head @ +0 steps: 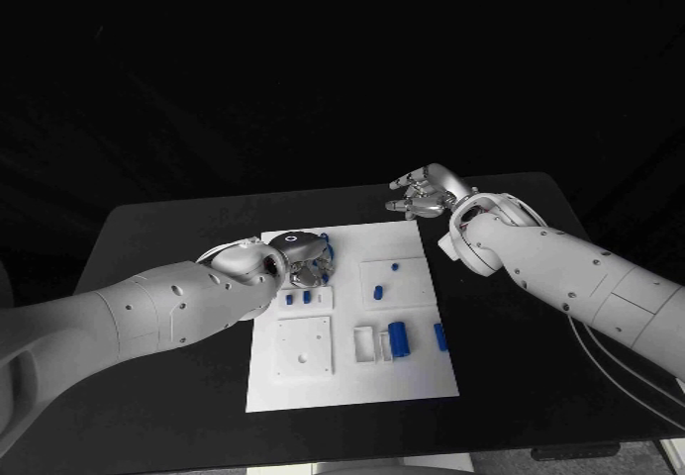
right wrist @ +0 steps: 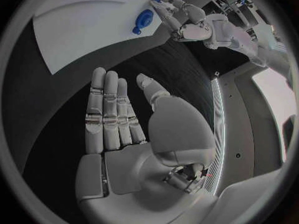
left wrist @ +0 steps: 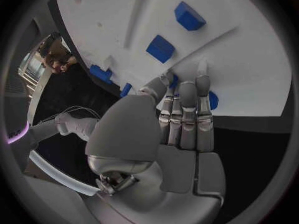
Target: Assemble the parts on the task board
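Parts [head: 398, 338] on task board [head: 414, 381], w/ slots.

We see the task board [head: 414, 381], a white plate lying flat on the table, carrying small blue parts. One short blue part [head: 378, 292] stands in a square recess, two longer blue parts [head: 398, 338] lie side by side nearer the front edge, and two small ones [head: 297, 296] sit just below the left hand's fingers [head: 317, 259]. A blue part [left wrist: 213, 100] shows just beside those fingertips.
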Action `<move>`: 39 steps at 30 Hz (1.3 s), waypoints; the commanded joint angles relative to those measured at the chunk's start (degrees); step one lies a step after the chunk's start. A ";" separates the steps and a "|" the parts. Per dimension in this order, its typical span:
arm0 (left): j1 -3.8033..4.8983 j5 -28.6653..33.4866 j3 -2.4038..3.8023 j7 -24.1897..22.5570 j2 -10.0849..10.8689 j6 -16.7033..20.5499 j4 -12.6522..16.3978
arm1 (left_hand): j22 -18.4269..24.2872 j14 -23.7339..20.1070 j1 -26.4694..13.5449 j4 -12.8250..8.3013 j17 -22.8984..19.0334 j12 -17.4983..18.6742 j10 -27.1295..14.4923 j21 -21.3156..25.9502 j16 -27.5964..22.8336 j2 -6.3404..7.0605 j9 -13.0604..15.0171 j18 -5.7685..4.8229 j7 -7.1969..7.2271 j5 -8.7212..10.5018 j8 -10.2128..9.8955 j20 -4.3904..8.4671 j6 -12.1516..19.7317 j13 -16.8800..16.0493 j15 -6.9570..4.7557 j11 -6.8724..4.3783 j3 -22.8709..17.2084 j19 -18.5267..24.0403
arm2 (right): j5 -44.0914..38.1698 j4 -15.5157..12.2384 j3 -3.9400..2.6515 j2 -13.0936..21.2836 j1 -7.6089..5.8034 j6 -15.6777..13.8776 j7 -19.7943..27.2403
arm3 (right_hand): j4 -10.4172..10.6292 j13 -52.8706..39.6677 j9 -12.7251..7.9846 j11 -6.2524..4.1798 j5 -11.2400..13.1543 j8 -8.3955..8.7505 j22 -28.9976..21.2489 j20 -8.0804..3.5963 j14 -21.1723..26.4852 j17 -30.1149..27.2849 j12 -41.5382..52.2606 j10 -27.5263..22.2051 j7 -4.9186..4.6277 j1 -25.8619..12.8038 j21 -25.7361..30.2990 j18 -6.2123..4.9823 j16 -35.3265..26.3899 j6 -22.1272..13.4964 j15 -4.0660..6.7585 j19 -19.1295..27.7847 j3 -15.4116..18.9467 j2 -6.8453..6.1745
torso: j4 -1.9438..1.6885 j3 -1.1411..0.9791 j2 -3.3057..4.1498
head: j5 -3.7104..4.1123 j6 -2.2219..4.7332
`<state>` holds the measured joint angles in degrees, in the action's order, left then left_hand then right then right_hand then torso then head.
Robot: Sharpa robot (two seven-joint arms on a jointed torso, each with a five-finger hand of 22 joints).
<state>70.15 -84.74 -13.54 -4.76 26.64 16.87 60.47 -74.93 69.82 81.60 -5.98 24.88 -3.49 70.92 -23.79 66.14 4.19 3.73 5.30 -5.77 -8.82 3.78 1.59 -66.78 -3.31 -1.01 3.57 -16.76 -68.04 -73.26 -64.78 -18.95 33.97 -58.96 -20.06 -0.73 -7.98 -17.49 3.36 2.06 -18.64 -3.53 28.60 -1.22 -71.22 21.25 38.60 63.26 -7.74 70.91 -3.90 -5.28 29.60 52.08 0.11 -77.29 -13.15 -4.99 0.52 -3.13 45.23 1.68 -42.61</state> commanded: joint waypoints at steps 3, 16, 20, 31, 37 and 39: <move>-0.30 0.33 -0.11 -0.83 -0.13 -1.02 0.11 | -1.34 0.83 0.06 -0.35 0.19 0.16 1.49 -0.77 0.55 -1.21 0.08 0.88 0.18 -0.22 -0.13 0.61 -1.50 -0.07 -0.21 -0.42 0.01 0.09 | 0.22 -0.03 -0.02 -0.05 0.01 0.13 0.61 | -0.13 0.04 0.02 0.13 0.17 0.17 -0.05 0.01 0.28 -0.04 0.26 -0.39 -0.07 0.26 -0.25 0.74 0.29 0.49 -0.04 -0.26 -0.17 0.03 | 0.00 0.01 0.00 | 0.03 0.02; -0.44 1.76 -0.05 -0.26 0.74 2.30 0.65 | -1.24 1.70 0.07 -1.59 0.39 0.15 2.56 -2.47 0.57 -3.05 0.06 0.64 0.36 -0.37 -0.18 1.14 -2.69 -0.08 -0.65 -0.86 1.45 0.26 | 0.50 -0.68 -0.02 -0.05 0.02 0.34 0.73 | -0.26 0.23 0.03 0.12 -0.24 0.16 -0.29 0.01 0.34 -0.26 0.23 -0.41 -0.05 0.14 -0.27 0.76 0.31 0.83 -0.05 -0.21 -0.27 0.08 | 0.00 -0.01 0.03 | -0.01 0.22; -0.44 2.55 0.05 -0.17 1.25 2.74 1.19 | -1.22 1.84 -0.02 -2.01 0.48 0.15 2.60 -2.83 0.59 -3.27 0.05 0.70 0.35 -0.50 -0.18 1.18 -2.68 -0.08 -0.68 -0.87 1.38 0.29 | 0.57 -0.71 -0.02 -0.02 0.02 0.33 0.74 | -0.26 0.23 0.03 0.12 -0.24 0.16 -0.29 0.01 0.34 -0.26 0.23 -0.41 -0.05 0.14 -0.27 0.76 0.31 0.83 -0.05 -0.21 -0.27 0.08 | -0.04 0.03 0.00 | -0.09 0.25; -0.37 6.02 3.55 -0.08 4.91 1.46 5.68 | -1.18 1.82 -0.30 -2.31 0.49 0.16 2.53 -3.05 0.45 -3.14 0.04 0.71 0.34 -0.40 -0.20 1.16 -2.58 -0.08 -0.68 -0.84 1.26 0.41 | 0.66 -0.77 -0.02 0.37 0.02 0.47 0.61 | -0.33 0.32 0.04 0.12 -0.35 0.15 -0.38 0.03 0.35 -0.36 0.22 -0.41 -0.06 0.06 -0.28 0.76 0.30 0.79 -0.06 -0.20 -0.29 0.07 | -0.31 -0.01 -0.16 | -0.44 0.25; -0.16 7.69 4.48 -0.11 7.61 0.14 8.01 | -1.19 1.70 -0.34 -2.47 0.49 0.15 2.41 -3.03 0.38 -2.98 0.03 0.69 0.30 -0.61 -0.20 1.15 -2.39 -0.08 -0.64 -0.78 1.20 0.56 | 0.68 -0.70 -0.02 0.55 0.02 0.41 0.54 | -0.36 0.49 0.03 0.17 -0.34 0.16 -0.66 0.10 0.52 -0.58 0.17 -0.51 -0.07 -0.07 -0.21 0.79 0.23 0.69 -0.13 -0.03 -0.22 0.06 | -0.57 0.00 -0.23 | -0.42 0.15; -0.13 8.00 4.62 0.02 8.45 -0.20 8.65 | -1.19 1.70 -0.34 -2.47 0.49 0.15 2.41 -3.03 0.38 -2.98 0.03 0.69 0.30 -0.61 -0.20 1.15 -2.39 -0.08 -0.64 -0.78 1.20 0.56 | 0.69 -0.63 -0.02 0.59 0.02 0.39 0.54 | -0.39 0.57 0.02 0.19 -0.32 0.18 -0.76 0.14 0.58 -0.66 0.12 -0.53 -0.09 -0.05 -0.20 0.79 0.17 0.55 -0.17 0.05 -0.20 0.06 | -0.59 0.04 -0.22 | -0.47 0.12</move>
<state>69.94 -78.95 -9.00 -4.70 34.84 18.17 68.56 -74.91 71.22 81.56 -8.27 25.32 -3.14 73.10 -26.46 66.52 1.36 3.74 4.86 -5.40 -9.03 3.48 2.37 -69.18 -3.30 -1.61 2.59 -15.56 -67.66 -72.85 -65.41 -18.95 34.52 -58.96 -20.00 -0.63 -8.15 -16.98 3.36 2.27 -18.64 -3.53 27.91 -1.23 -71.02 20.65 38.59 63.06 -7.81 70.91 -3.90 -5.26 29.58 52.50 -0.09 -77.28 -13.31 -4.99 0.05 -3.13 45.03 1.23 -42.46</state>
